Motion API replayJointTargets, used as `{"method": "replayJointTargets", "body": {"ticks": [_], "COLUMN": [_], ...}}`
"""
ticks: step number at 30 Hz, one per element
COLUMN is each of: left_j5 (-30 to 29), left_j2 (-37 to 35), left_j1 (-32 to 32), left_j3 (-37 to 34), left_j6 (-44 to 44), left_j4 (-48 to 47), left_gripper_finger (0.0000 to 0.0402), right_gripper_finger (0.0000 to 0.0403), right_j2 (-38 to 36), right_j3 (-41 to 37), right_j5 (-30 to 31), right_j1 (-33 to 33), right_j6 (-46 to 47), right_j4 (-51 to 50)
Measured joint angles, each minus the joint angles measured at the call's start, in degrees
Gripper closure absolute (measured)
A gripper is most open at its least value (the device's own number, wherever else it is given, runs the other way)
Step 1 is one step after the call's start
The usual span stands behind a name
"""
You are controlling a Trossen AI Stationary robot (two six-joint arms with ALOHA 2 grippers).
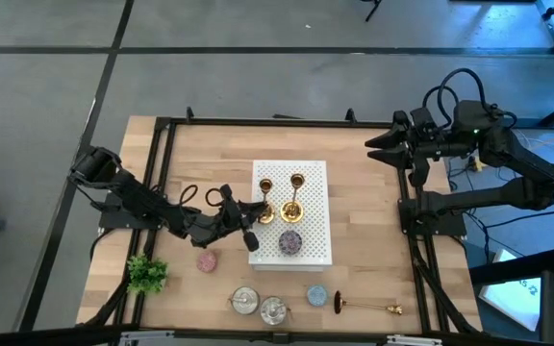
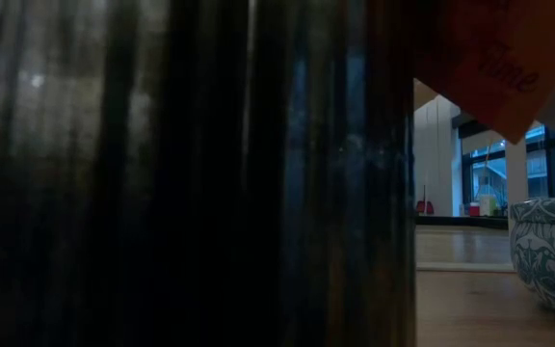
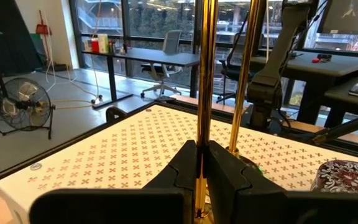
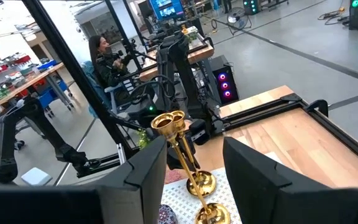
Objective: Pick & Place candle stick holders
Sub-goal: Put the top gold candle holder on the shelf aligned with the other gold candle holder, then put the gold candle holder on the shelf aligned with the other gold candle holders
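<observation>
Two gold candlestick holders stand upright on a white perforated board (image 1: 311, 192): one (image 1: 265, 202) at its left edge, the other (image 1: 296, 197) beside it. A third (image 1: 364, 308) lies on its side on the table near the front edge. My left gripper (image 1: 258, 215) reaches in from the table's left and is shut on the left holder (image 3: 204, 74). My right gripper (image 1: 371, 146) is open and empty, raised over the table's far right corner. In its wrist view (image 4: 194, 168) both standing holders (image 4: 185, 155) show ahead. My left gripper pinches the left holder's thin stem (image 3: 202, 134), low down, between its two fingers (image 3: 182, 165). The fingers come level from the table's left and lie across the stem. The holder stands upright. The fingers hide only part of its base.
A purple disc (image 1: 289, 242) lies on the board's near part. A pink disc (image 1: 207, 260), a green plant (image 1: 147, 274), two glass pots (image 1: 244, 302) (image 1: 274, 309) and a blue disc (image 1: 316, 295) sit along the front. Something dark blocks most of the low view.
</observation>
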Motion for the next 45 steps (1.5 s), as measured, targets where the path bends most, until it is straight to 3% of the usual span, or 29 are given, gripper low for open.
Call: {"method": "replayJointTargets", "body": {"ticks": [8, 18, 37, 45], "left_j5": [2.3, 2.4, 2.1, -2.7], "left_j2": [0.0, 0.0, 0.0, 0.0], "left_j1": [1.7, 1.2, 0.6, -1.3], "left_j3": [0.0, 0.0, 0.0, 1.1], "left_j6": [-1.7, -2.6, -10.7, -11.6], "left_j4": [-0.1, -0.3, 0.3, 0.2], "left_gripper_finger": [0.0387, 0.0351, 0.0346, 0.0296], "right_gripper_finger": [0.0241, 0.0241, 0.0241, 0.0241], "right_j2": [0.0, 0.0, 0.0, 0.0], "right_j3": [0.0, 0.0, 0.0, 0.0], "right_j5": [0.0, 0.0, 0.0, 0.1], "right_j1": [0.0, 0.0, 0.0, 0.0], "right_j6": [0.0, 0.1, 0.2, -0.1], "right_j4": [-1.7, -2.5, -2.8, -3.6]}}
